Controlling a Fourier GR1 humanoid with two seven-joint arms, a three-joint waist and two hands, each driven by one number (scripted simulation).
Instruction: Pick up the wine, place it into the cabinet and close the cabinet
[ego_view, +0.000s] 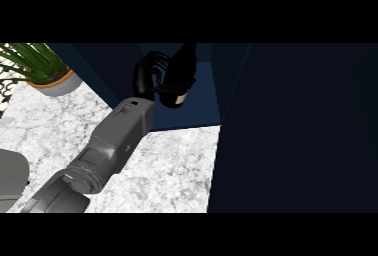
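Observation:
The wine bottle (179, 75) is dark with a pale base and stands nearly upright inside the open cabinet (188, 119), neck toward the top of the view. My left hand (146, 75) is at its left side, fingers curled round the bottle's body. The grey forearm runs in from the lower left over the counter. Whether the bottle's base touches the cabinet's blue floor cannot be told. The cabinet door (295, 130) is a large dark panel swung open at the right. My right hand does not show.
A potted plant (44, 67) with green leaves stands at the back left on the white marble counter (170, 170). A grey shape (9, 175) sits at the left edge. The cabinet's dark side wall (103, 65) is just left of my hand.

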